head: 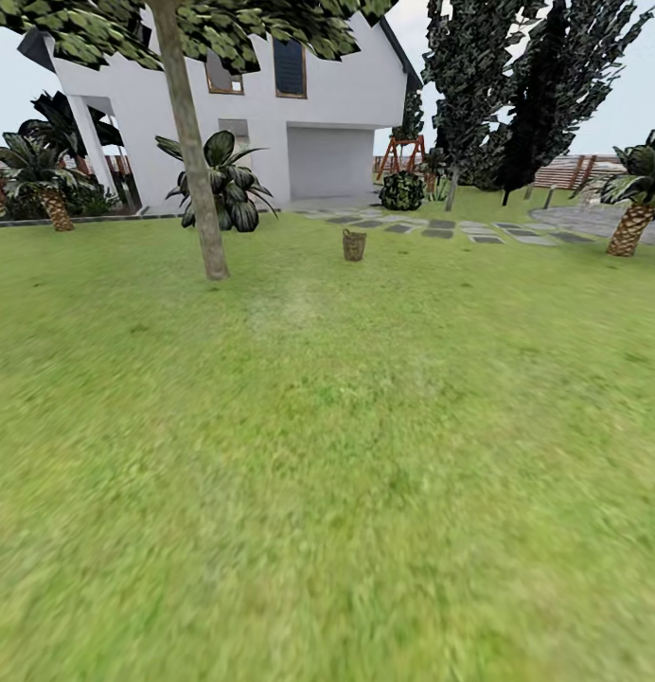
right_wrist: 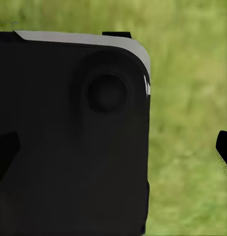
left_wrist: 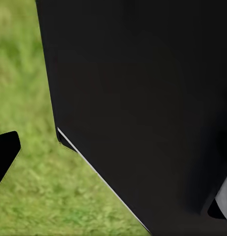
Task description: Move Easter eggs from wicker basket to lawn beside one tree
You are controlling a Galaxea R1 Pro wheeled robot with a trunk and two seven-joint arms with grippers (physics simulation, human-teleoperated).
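Observation:
The wicker basket [head: 354,244] stands small and far off on the lawn [head: 327,455], near the stepping stones. At this distance the Easter eggs cannot be made out in it. Left of the basket rises the tree [head: 197,161], a pale leaning trunk. In the left wrist view my left gripper [left_wrist: 113,152] hangs over grass in front of a black robot panel, with one dark fingertip [left_wrist: 5,152] at the picture's edge. In the right wrist view my right gripper [right_wrist: 113,150] has its fingertips [right_wrist: 224,147] far apart, and nothing is between them. Both grippers are open and far from the basket.
A white house [head: 309,114] stands behind the lawn, with a broad-leaved plant [head: 223,185] by it. A round bush [head: 401,191], dark tall trees [head: 517,95], short palms [head: 635,204] and a slat fence [head: 564,172] line the back. Open grass lies between me and the basket.

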